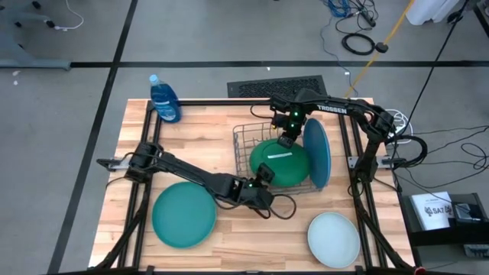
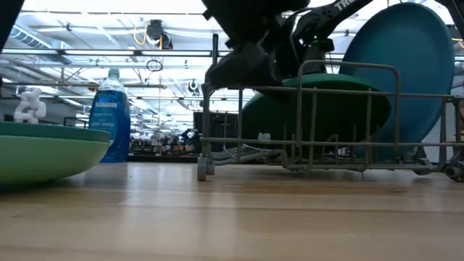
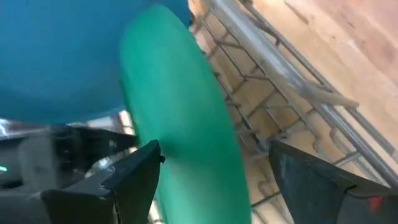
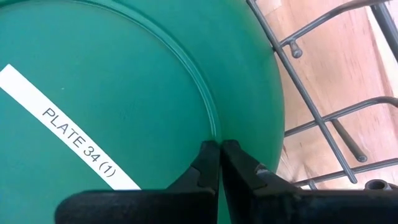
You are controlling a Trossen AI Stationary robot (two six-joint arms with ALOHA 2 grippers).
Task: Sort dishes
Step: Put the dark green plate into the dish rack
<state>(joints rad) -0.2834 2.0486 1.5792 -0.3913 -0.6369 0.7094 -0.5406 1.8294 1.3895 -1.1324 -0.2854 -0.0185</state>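
Observation:
A dark green plate (image 1: 281,162) lies tilted, underside up, in the grey wire rack (image 1: 244,137), with a white label on it. A bright blue plate (image 1: 318,153) stands on edge in the rack behind it. My right gripper (image 1: 284,142) is shut above the green plate. My left gripper (image 1: 263,174) is open at the plate's near-left rim; in the left wrist view its fingers (image 3: 134,180) stand on either side of that rim (image 3: 186,155). A teal plate (image 1: 183,215) and a pale mint plate (image 1: 334,238) lie flat on the table. My right gripper (image 4: 219,146) has its shut fingertips against the green plate's underside at the raised foot ring (image 4: 211,124), coming from above. The plate stays tilted in the rack. My left gripper (image 3: 214,149) straddles the rim; I cannot tell whether a finger touches it.
A blue soap bottle (image 1: 164,99) stands at the table's far left corner. The rack's wire walls (image 2: 304,145) surround both plates. A black cable (image 1: 286,205) loops on the wood just near the rack. Bare wood lies between the teal and mint plates.

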